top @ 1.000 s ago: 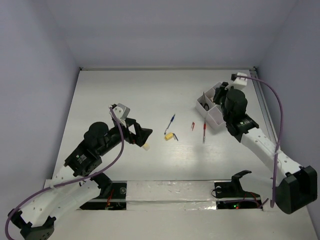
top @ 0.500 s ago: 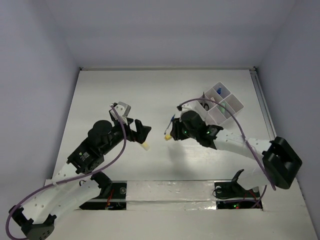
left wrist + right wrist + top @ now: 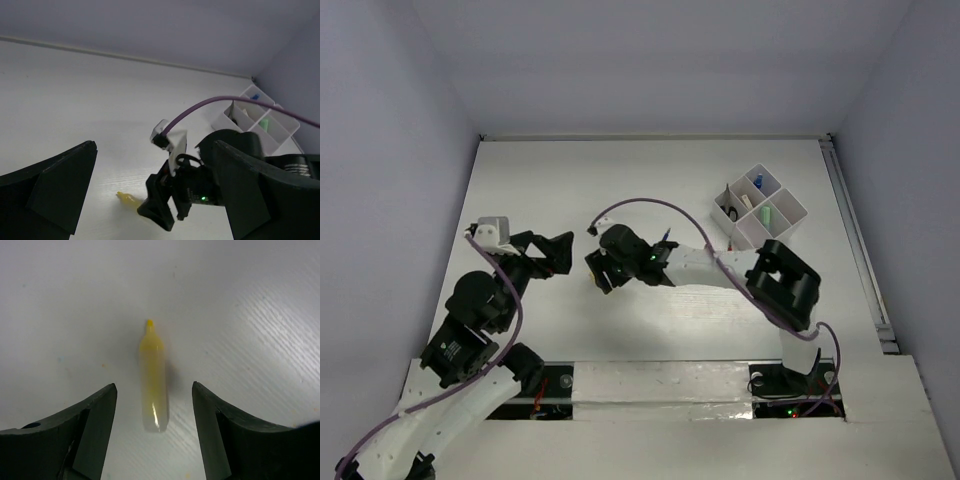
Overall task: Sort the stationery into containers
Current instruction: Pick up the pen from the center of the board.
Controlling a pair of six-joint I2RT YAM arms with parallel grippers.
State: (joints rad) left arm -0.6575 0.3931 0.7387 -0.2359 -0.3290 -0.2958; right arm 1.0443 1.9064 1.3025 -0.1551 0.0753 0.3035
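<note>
Right claw [image 3: 153, 386] open – its jaws straddle the yellow stick [image 3: 153, 375] lying on the table [image 3: 240, 300], not touching. Overhead, that claw hides the stick. Left claw [image 3: 560, 253] open, empty – tray [image 3: 750, 232] well apart.

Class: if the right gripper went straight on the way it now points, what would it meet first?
Most likely the yellow highlighter, lying on the table squarely between the open jaws of the right gripper; how far above it the gripper hangs is hard to judge.
</note>
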